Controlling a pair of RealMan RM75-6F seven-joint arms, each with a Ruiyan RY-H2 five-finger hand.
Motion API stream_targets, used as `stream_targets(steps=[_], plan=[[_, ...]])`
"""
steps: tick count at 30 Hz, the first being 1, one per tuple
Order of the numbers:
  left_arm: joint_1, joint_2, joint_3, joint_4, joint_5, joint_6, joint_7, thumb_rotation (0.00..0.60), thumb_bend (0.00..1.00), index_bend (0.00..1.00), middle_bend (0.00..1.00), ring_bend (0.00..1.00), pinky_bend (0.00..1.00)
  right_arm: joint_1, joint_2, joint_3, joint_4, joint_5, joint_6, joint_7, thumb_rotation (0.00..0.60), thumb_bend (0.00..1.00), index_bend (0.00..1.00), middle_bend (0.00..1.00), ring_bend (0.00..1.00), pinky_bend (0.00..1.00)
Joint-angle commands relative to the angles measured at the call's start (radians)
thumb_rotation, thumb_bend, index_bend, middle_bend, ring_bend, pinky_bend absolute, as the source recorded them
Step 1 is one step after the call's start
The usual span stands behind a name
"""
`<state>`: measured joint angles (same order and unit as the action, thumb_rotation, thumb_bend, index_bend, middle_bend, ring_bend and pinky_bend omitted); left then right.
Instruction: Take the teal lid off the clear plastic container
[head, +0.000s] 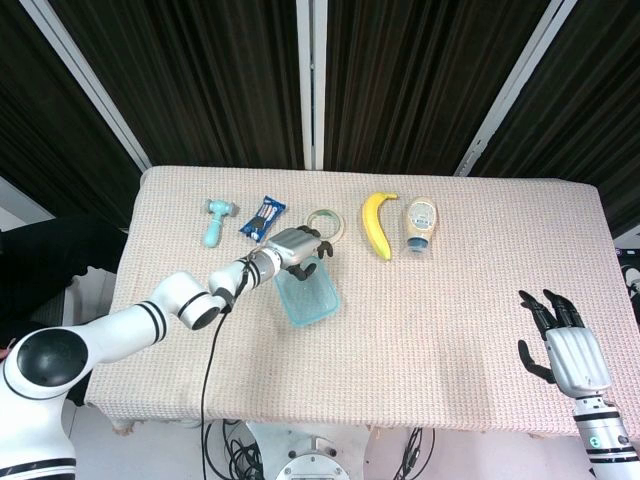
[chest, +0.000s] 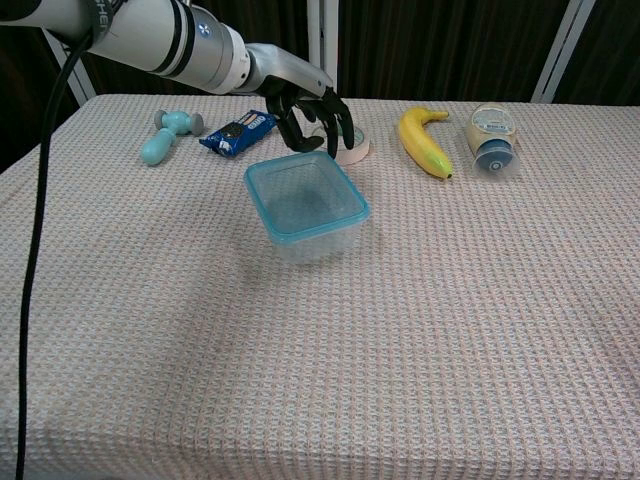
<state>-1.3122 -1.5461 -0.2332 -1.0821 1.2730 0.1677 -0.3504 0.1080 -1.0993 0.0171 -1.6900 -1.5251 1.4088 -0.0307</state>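
Observation:
The clear plastic container (chest: 310, 236) stands left of the table's middle with its teal lid (chest: 305, 194) on top; the head view shows the lid (head: 306, 291) from above. My left hand (chest: 316, 114) hovers at the container's far edge, fingers curved down and apart, holding nothing. I cannot tell whether the fingertips touch the lid's rim. In the head view the left hand (head: 297, 247) sits just behind the container. My right hand (head: 561, 346) is far off at the front right, fingers spread, empty.
Along the back of the table lie a teal toy hammer (chest: 165, 134), a blue snack packet (chest: 238, 131), a tape roll (chest: 350, 148) partly behind my left hand, a banana (chest: 423, 140) and a squeeze bottle (chest: 492, 140).

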Motion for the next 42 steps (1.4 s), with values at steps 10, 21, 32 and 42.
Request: stream_targets(steps=[10, 21, 32, 42], plan=[[0.023, 0.161, 0.101, -0.164, -0.167, -0.008, 0.006, 0.536, 0.57, 0.19, 0.29, 0.06, 0.00, 0.013, -0.006, -0.003, 0.009, -0.025, -0.010, 0.008, 0.600, 0.43, 0.04, 0.22, 0.00, 0.10], [0.037, 0.259, 0.217, -0.376, -0.346, 0.149, 0.090, 0.435, 0.54, 0.14, 0.29, 0.06, 0.00, 0.026, -0.008, -0.005, 0.019, -0.048, -0.014, 0.022, 0.600, 0.43, 0.04, 0.22, 0.00, 0.10], [0.058, 0.299, 0.269, -0.532, -0.442, 0.387, 0.234, 0.430, 0.29, 0.07, 0.19, 0.04, 0.00, 0.034, -0.005, -0.002, 0.029, -0.055, -0.015, 0.038, 0.600, 0.43, 0.04, 0.22, 0.00, 0.10], [0.152, 0.377, 0.267, -0.644, -0.224, 0.492, 0.317, 0.600, 0.21, 0.03, 0.02, 0.00, 0.00, 0.061, -0.007, 0.006, 0.020, -0.062, -0.038, 0.022, 0.600, 0.41, 0.04, 0.22, 0.00, 0.10]])
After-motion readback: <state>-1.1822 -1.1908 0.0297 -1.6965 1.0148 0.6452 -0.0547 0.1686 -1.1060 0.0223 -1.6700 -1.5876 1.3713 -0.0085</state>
